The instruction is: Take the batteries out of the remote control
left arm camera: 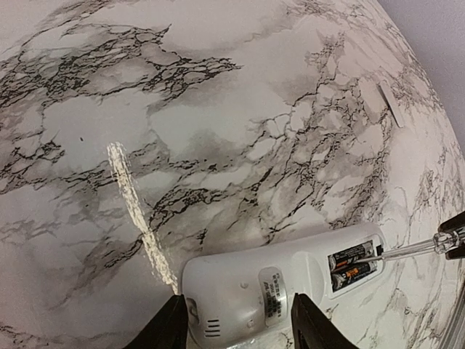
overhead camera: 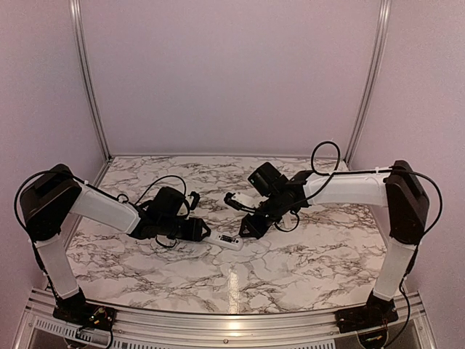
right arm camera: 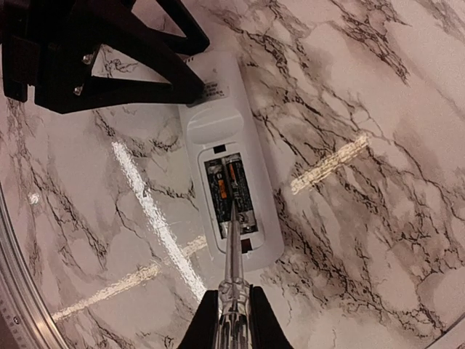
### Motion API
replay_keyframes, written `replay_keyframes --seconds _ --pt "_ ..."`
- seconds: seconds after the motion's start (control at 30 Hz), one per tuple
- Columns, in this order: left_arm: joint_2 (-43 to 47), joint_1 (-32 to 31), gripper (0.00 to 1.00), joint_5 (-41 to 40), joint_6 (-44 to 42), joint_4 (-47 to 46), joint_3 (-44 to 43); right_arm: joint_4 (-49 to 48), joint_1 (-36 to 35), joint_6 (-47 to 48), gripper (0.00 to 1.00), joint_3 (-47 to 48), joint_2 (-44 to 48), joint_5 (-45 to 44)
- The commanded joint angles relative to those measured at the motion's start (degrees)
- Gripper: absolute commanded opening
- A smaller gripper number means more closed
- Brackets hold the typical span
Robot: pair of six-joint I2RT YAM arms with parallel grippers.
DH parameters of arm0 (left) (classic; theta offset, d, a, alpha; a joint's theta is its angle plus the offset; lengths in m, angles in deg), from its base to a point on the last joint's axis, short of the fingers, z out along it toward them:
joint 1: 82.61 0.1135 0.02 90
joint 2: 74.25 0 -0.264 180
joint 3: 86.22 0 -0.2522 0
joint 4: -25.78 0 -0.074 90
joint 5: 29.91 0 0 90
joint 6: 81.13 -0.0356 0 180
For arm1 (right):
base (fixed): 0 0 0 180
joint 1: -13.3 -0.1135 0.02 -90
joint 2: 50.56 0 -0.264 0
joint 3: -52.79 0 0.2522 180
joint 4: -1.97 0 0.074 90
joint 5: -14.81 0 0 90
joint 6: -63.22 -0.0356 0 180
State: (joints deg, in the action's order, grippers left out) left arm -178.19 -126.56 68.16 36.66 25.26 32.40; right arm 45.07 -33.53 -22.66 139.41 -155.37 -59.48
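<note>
Left end effector (left arm camera: 238,299) clamps remote control (left arm camera: 290,273) sides; right end effector (right arm camera: 229,314) pinches stick (right arm camera: 231,247); batteries (right arm camera: 231,187) prob slick, lever at ends

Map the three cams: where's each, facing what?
Top: above and behind the left arm and right arm, facing down at the table; both show.
Left wrist: above the left claw, facing down at the remote; own fingers show.
Right wrist: above the right claw, facing down its tool; fingers show.
Shared: both wrists see the batteries.

Left pincer (left arm camera: 238,311) clamps half-closed, right pincer (right arm camera: 232,304) pinches narrow, both pointing inward.
</note>
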Motion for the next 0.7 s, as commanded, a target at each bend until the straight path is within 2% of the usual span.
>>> replay_keyframes --seconds 0.0,0.5,0.67 --pt "-1.9 -0.3 0.51 1.7 -0.8 -1.7 -0.3 3.7 -0.6 -1.0 0.00 3.5 -2.7 -3.9" --pt "-1.9 -0.3 0.49 2.5 -1.0 -2.6 0.4 8.2 0.4 0.9 0.00 6.8 -6.1 3.0" --pt "-2.0 -0.3 0.48 2.7 -1.2 -2.9 0.5 10.3 0.3 0.6 0.00 7.9 -8.6 0.9"
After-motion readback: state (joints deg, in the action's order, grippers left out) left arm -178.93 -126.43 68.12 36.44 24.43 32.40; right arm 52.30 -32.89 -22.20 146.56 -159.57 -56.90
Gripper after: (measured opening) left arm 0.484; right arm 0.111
